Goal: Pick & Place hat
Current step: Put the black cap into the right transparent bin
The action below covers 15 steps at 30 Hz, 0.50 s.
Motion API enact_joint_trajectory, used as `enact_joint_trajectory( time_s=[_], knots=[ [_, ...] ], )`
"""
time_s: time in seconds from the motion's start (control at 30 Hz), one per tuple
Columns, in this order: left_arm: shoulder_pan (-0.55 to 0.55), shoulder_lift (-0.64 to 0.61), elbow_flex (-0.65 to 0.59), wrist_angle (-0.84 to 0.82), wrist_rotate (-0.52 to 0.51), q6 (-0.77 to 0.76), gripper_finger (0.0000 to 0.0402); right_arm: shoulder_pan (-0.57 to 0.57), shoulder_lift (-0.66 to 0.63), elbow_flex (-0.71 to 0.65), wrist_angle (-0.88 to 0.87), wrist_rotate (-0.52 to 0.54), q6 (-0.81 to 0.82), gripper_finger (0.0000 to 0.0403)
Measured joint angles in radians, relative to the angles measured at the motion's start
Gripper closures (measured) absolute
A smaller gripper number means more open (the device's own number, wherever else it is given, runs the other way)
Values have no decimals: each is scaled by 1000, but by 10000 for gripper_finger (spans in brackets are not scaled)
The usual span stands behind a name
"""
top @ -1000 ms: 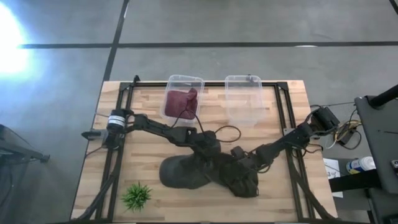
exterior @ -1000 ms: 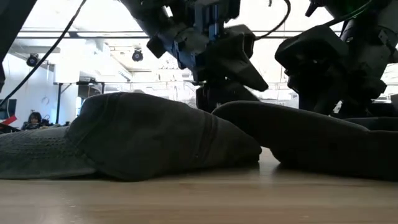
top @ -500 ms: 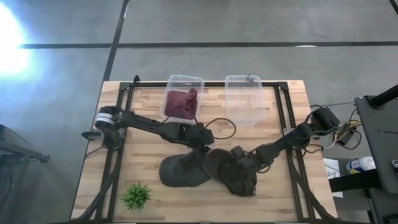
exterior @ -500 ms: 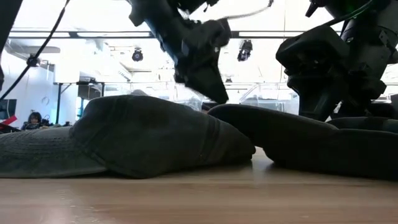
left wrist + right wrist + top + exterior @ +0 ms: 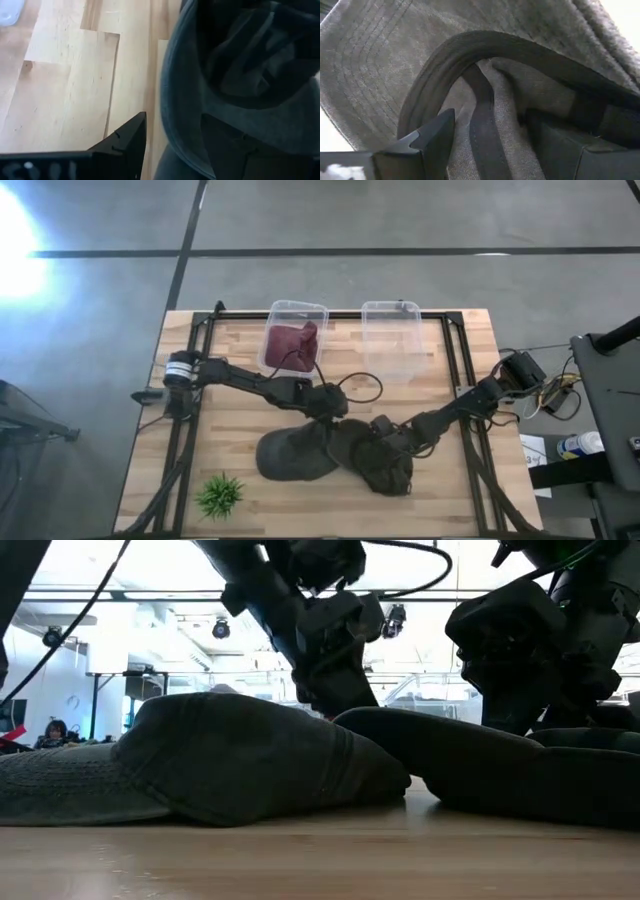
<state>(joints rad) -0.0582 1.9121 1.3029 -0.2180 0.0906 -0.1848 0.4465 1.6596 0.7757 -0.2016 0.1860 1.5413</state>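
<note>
Two dark grey hats lie side by side on the wooden table: the left one (image 5: 293, 457) (image 5: 220, 760) crown up, the right one (image 5: 385, 467) (image 5: 520, 770) crumpled with its inside showing. My left gripper (image 5: 335, 417) (image 5: 172, 150) is open at the far side where the hats meet. One finger (image 5: 127, 142) stands over bare wood and the other over the hat's curved edge (image 5: 167, 100). My right gripper (image 5: 383, 436) (image 5: 490, 145) is open over the right hat, its fingers pointing into the open crown. My left gripper straddles a hat's edge (image 5: 167, 100) from above and the far left; I cannot tell whether either finger touches the cloth. My right gripper's fingers (image 5: 432, 137) reach into the right hat's inside by a seam strip (image 5: 482, 115); I cannot tell whether they touch the lining.
Two clear bins stand at the far edge: one holds a dark red cloth (image 5: 293, 340), the other (image 5: 392, 340) holds nothing. A small green plant (image 5: 219, 495) sits near the left front corner. Black frame rails (image 5: 190, 380) run along the table's sides. A person (image 5: 48, 732) is far off in the room.
My left gripper tipped and shifted a little toward the far side of the hats. The right hat kept nearly the same place and shape. The left hat stayed put.
</note>
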Motion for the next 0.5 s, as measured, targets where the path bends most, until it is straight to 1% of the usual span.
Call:
enact_joint_trajectory(
  time_s=[0.2,0.27,0.37,0.5],
  knots=[
    [2,41,0,24,31,-20,221,0,0,0,2,0,-11,156],
    [2,43,0,51,31,-38,230,0,0,0,4,-1,-16,156],
    [2,32,0,77,32,-53,267,0,0,0,4,-3,-20,156],
    [2,26,21,84,32,-53,354,0,-4,4,4,-4,-33,156]
  ],
)
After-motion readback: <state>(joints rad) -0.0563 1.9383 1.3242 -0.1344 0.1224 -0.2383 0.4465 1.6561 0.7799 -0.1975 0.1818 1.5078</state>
